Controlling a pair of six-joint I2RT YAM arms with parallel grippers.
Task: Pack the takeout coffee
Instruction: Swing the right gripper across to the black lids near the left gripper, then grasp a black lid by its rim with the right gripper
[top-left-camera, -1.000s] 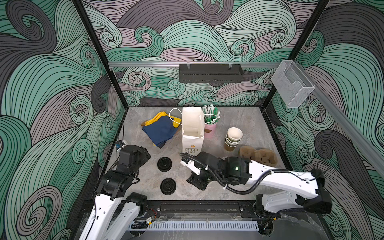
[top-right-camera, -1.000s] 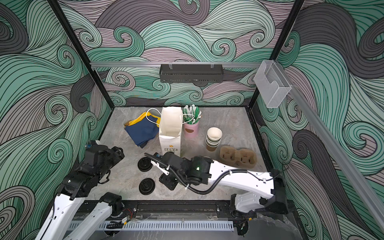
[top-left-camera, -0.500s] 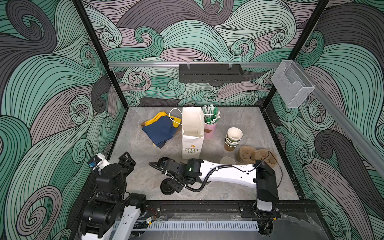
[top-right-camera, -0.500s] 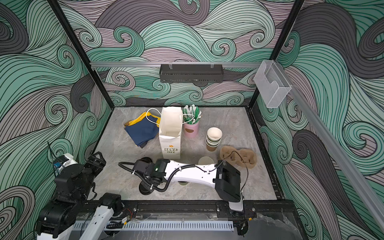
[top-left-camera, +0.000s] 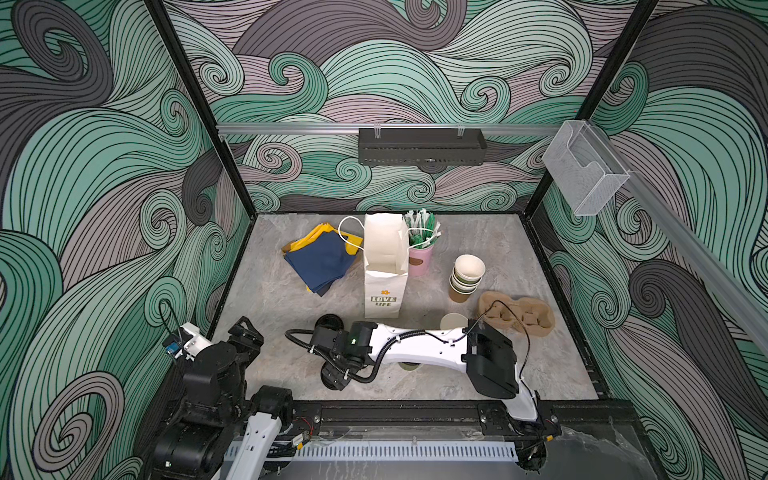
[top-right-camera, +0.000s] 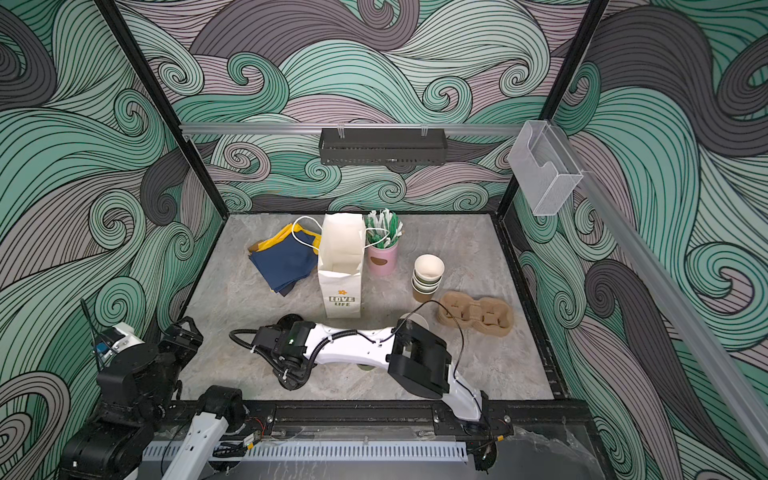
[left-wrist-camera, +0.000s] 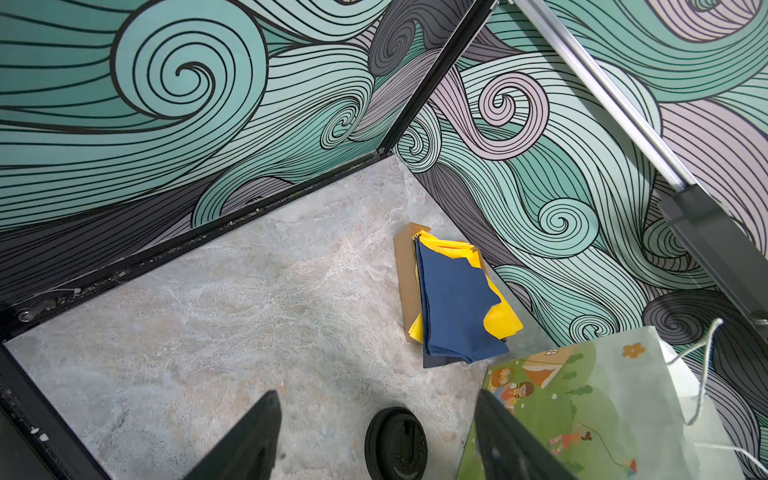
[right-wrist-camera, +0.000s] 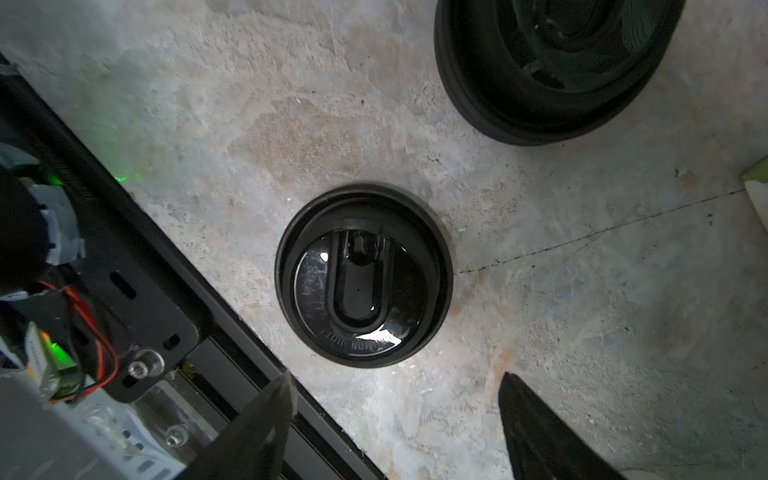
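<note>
Jaws of the right gripper (right-wrist-camera: 395, 386) stand wide apart and empty, low over the marble tabletop (right-wrist-camera: 582, 332) close to the front rail (right-wrist-camera: 137, 249) — a black sip lid (right-wrist-camera: 363, 276) lies flat just ahead of them, untouched. At the near left corner the left gripper (left-wrist-camera: 376, 399) is likewise spread, grasping nothing. A second lid (top-left-camera: 328, 322) rests just beyond the right wrist. Under the right arm's white forearm peeks the olive side of one paper cup (top-left-camera: 409, 366), mostly hidden. The other cup (top-left-camera: 453, 322) stands upright and lidless just past the arm, between the white paper bag (top-left-camera: 384, 291) and the brown pulp carrier (top-left-camera: 515, 318). The bag stands open and upright — neither cup is in it. Farther back sit a stack of lidless cups (top-left-camera: 465, 276), blue and yellow napkins (top-left-camera: 324, 259), and, beside the bag, a pink holder (top-left-camera: 419, 262) of wrapped stirrers.
</note>
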